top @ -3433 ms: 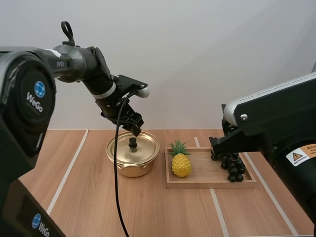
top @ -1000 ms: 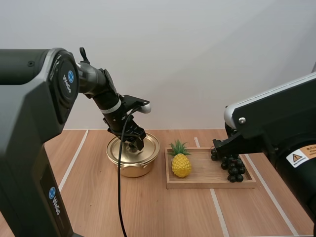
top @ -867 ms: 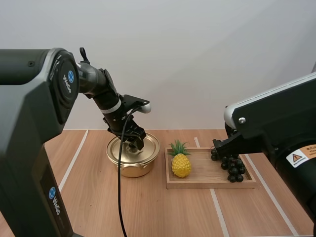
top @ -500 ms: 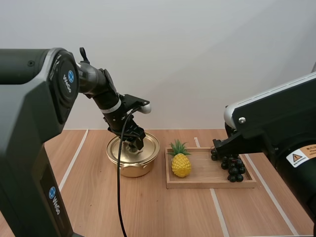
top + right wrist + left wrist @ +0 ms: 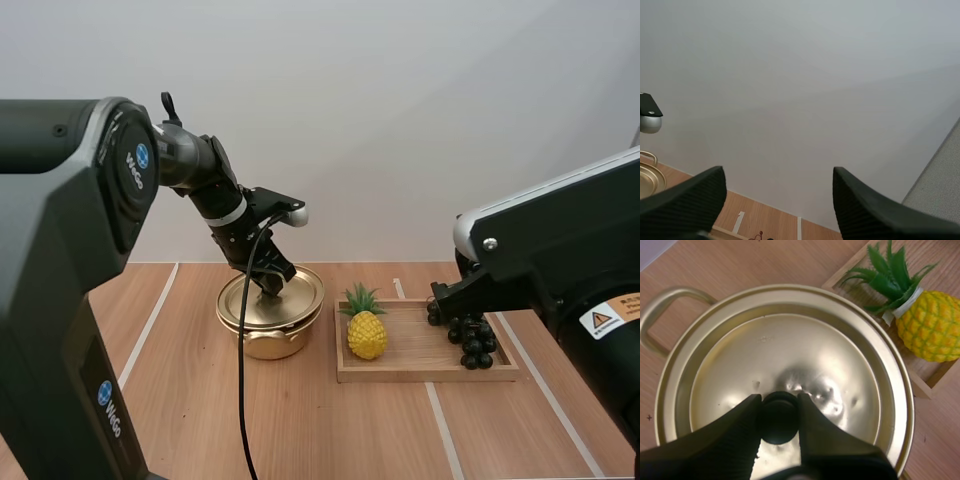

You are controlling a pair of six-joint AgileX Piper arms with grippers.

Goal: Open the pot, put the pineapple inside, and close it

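A gold pot (image 5: 262, 340) stands on the table with its gold lid (image 5: 290, 297) on it. My left gripper (image 5: 271, 286) reaches down onto the lid's centre. From the left wrist, the two black fingers pinch the black knob (image 5: 778, 415) of the lid (image 5: 790, 360) between them. The yellow pineapple (image 5: 367, 333) with green leaves stands on the left end of the wooden tray (image 5: 420, 372), just right of the pot, and lies beside the pot rim (image 5: 932, 325). My right gripper (image 5: 779, 175) is open, held up in the air with nothing between its fingers.
A bunch of dark grapes (image 5: 473, 340) lies on the right end of the tray, under my right arm (image 5: 545, 255). White lines run across the wooden table (image 5: 180, 400). A pot handle (image 5: 660, 305) sticks out on the side away from the pineapple.
My left gripper's fingers have closed from wide open onto the lid's knob. The pot, pineapple and right arm have stayed where they were.
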